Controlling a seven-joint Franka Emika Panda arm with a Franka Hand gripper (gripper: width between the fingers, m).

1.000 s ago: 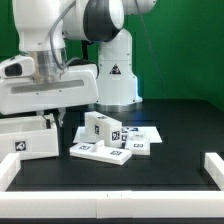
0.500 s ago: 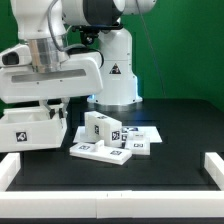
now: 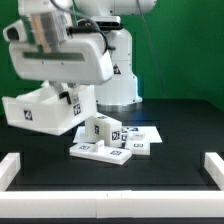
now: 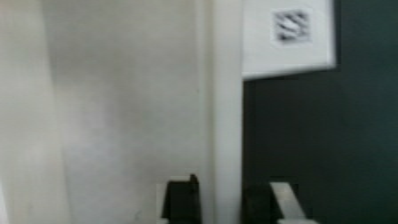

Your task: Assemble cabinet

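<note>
**Box shell lifted off the counter and turned**

The hand is clamped on 1 wall of the white box shell. In the wrist view the 2 fingers stand narrow, with the edge of that white wall between them. In the exterior view the fingers show between the arm and the shell.

1 second ago the shell sat upright on the black counter, at the exterior view's left. Half a second ago it was just clear of the surface and still level. Now it hangs higher, well off the counter. It is turned, with one corner now toward the exterior camera. It has also shifted toward that side, and its near corner now sits just beside the loose parts. The tag on its front is turned with it. The arm's wrist section has swung up and turned the same way.

The loose parts have not moved. The flat panels lie on the counter near the middle, and the small blocks stand on and beside them, tags showing. Whether the shell touches any of them cannot be told.
</note>
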